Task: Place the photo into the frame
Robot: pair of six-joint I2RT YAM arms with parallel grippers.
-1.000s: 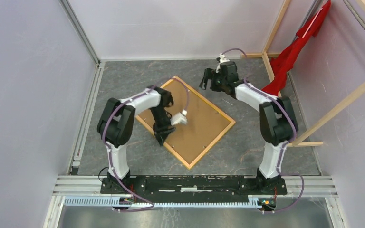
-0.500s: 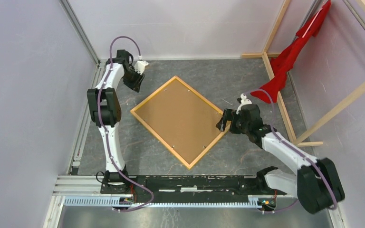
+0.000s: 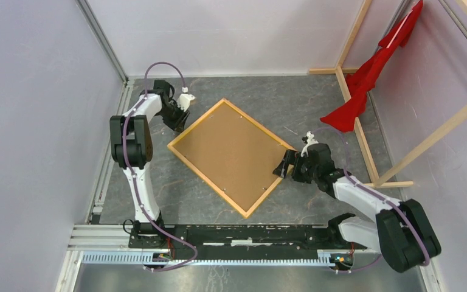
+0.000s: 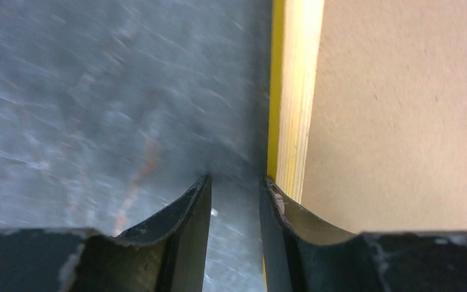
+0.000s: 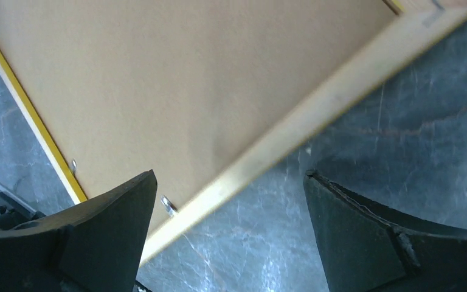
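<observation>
Near side: right gripper [image 3: 286,165] spread wide, low over frame's right corner, pinching nothing. Frame [image 3: 207,180] lies face down on table [image 3: 316,109], wood back up, brown backing [image 3: 231,152] filling it. Photo not in view; we cannot tell whether it sits under backing. Far side: left gripper [image 3: 179,118] at frame's far-left rail, jaws narrowly apart, one finger at yellow edge, nothing between. We judge step: taking frame by opposite sides. Next move calls for both claws seating on thin rail without sliding frame.

I have the frame [image 3: 208,179] flat on the table [image 3: 316,109], between my left gripper [image 3: 179,118] and right gripper [image 3: 284,165].
</observation>
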